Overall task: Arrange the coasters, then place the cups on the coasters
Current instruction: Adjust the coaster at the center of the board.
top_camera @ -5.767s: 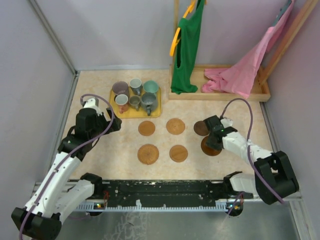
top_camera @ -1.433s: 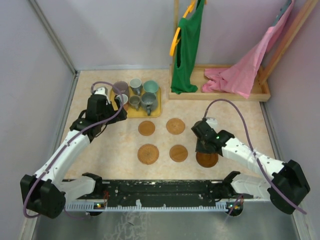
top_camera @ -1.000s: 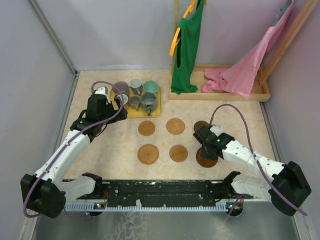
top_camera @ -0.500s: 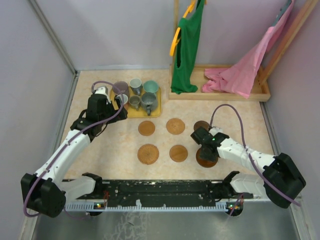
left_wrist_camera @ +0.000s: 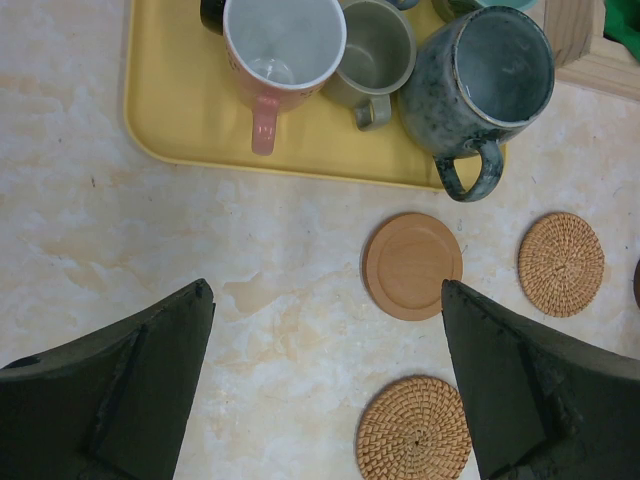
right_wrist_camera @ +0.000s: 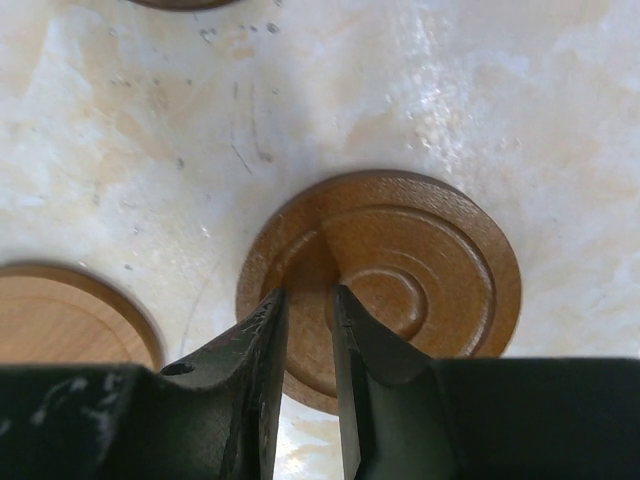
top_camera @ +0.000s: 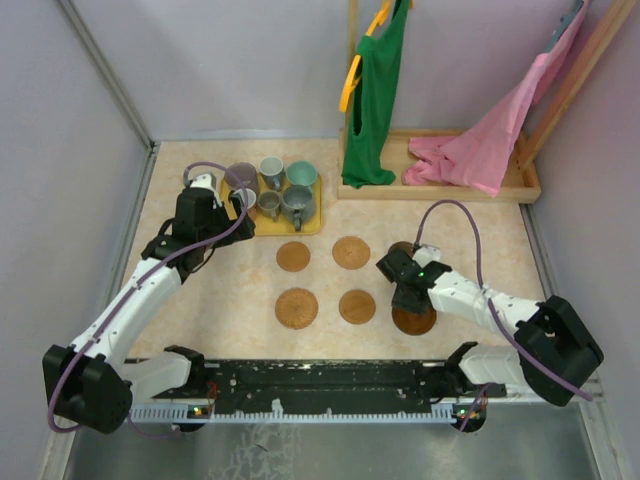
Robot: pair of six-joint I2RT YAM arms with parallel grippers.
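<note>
Top external view gives me all six coasters [top_camera: 351,252] lying flat on the counter [top_camera: 190,300] in two rows of three. They sit in front of the yellow tray [top_camera: 262,229], which carries all six cups [top_camera: 296,205].

My right gripper [right_wrist_camera: 307,298] hangs over the right-hand end of the rows. On the right wrist view its fingers [right_wrist_camera: 240,370] stand narrow, with a slim slit between them and nothing in it. Their tips are over the edge of the dark ringed coaster [right_wrist_camera: 420,270], and I cannot tell whether they touch it. A paler wooden coaster [right_wrist_camera: 60,320] lies beside it, apart. The rim of another dark coaster [right_wrist_camera: 185,3] shows at the top of that view.

My left gripper [left_wrist_camera: 327,295] hovers over the counter just in front of the tray, its fingers [left_wrist_camera: 120,390] spread wide and holding nothing. On the left wrist view, the pink cup [left_wrist_camera: 283,45], the small grey cup [left_wrist_camera: 375,45] and the blue-grey mug [left_wrist_camera: 490,80] stand upright on the tray. Off the tray lie a smooth wooden coaster [left_wrist_camera: 412,265] and two woven coasters [left_wrist_camera: 561,263], none touching another.
</note>
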